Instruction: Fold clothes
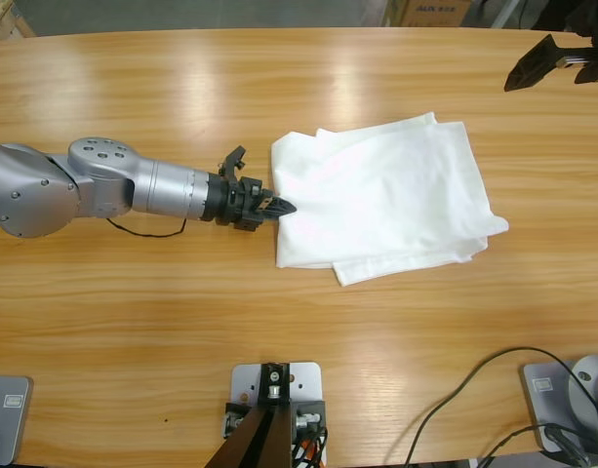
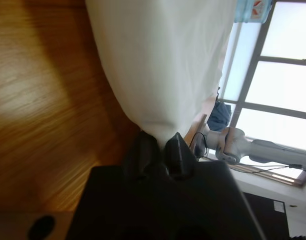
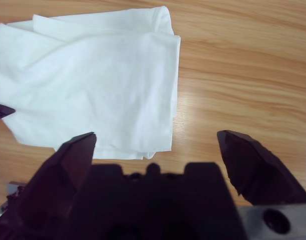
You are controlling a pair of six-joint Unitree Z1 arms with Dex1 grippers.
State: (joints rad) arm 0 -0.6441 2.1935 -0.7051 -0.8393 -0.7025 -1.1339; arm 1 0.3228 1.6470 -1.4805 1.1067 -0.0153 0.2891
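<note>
High view shows the left pincer (image 1: pixel 277 207) clamped on the near edge of the folded white T-shirt (image 1: pixel 386 195), its tips together on a pinch of cloth, probably to drag or flip that edge for another fold. Directly ahead of it, the shirt lies flat on the desk (image 1: pixel 133 322) as a rough rectangle of layered white cotton with uneven edges. Well beyond the shirt's far side, the right pincer (image 1: pixel 538 63) hangs with its tips wide apart, holding nothing, likely waiting clear.
</note>
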